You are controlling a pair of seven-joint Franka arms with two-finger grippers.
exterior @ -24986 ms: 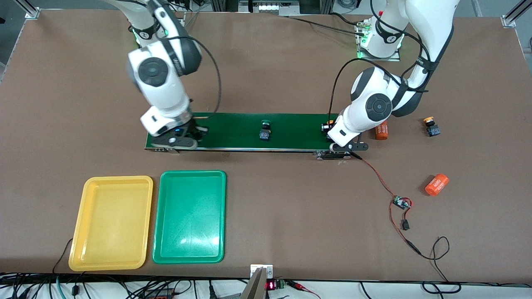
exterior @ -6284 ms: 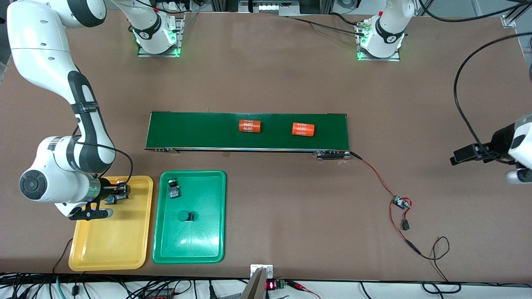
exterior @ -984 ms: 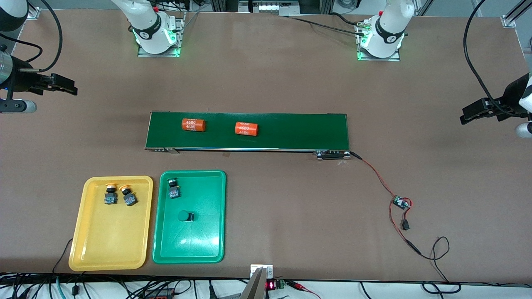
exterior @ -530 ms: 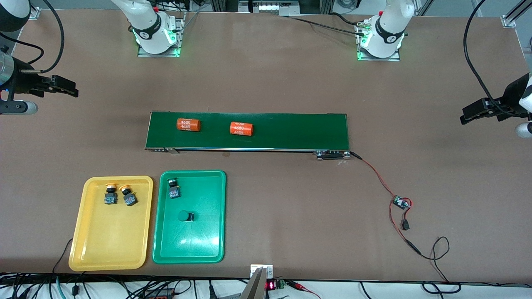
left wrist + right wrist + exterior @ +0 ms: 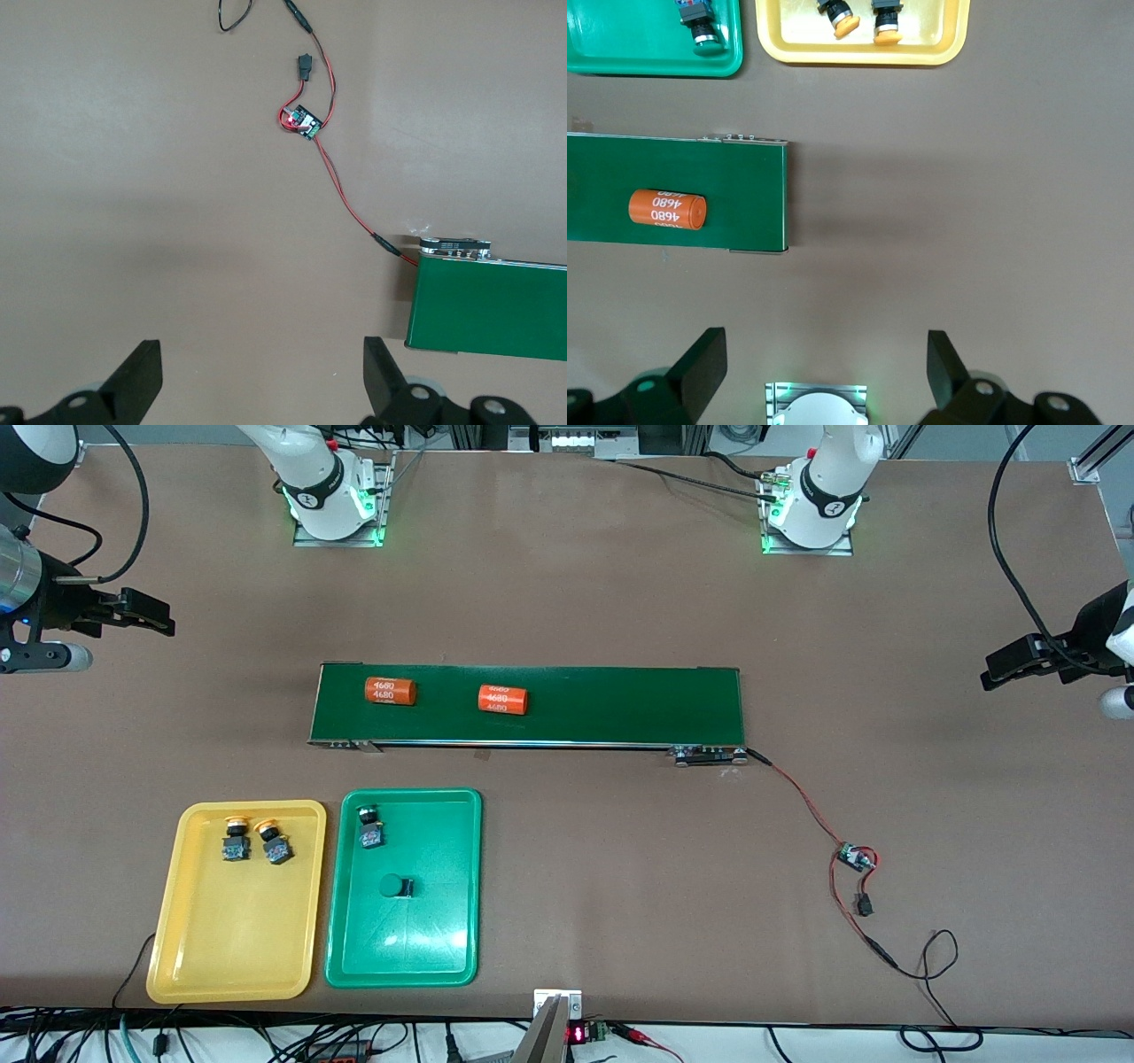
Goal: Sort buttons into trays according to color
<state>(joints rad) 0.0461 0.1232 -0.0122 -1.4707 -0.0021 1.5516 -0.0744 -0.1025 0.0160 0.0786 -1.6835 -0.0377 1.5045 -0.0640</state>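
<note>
You saw two yellow-capped push-buttons (image 5: 255,840) lying in the shallow yellow plastic tray (image 5: 232,957) and two green-capped ones (image 5: 381,855) in the green tray (image 5: 403,957) beside it. Farther off, two orange "4680" cylinders (image 5: 443,695) lay on the dark-green conveyor belt (image 5: 620,704). The left gripper (image 5: 1019,662) and right gripper (image 5: 146,611) hung spread and empty over bare table at opposite ends.

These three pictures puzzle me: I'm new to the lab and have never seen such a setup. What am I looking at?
Two robot arms share one table. The big picture looks down from across it; the other two come from cameras on the arms' wrists. The left gripper and right gripper hang open and empty over the table's ends. Two yellow-capped buttons lie in the yellow tray, two green-capped ones in the green tray. Two orange cylinders sit on the green conveyor belt, which red wires join to a small circuit board.
</note>
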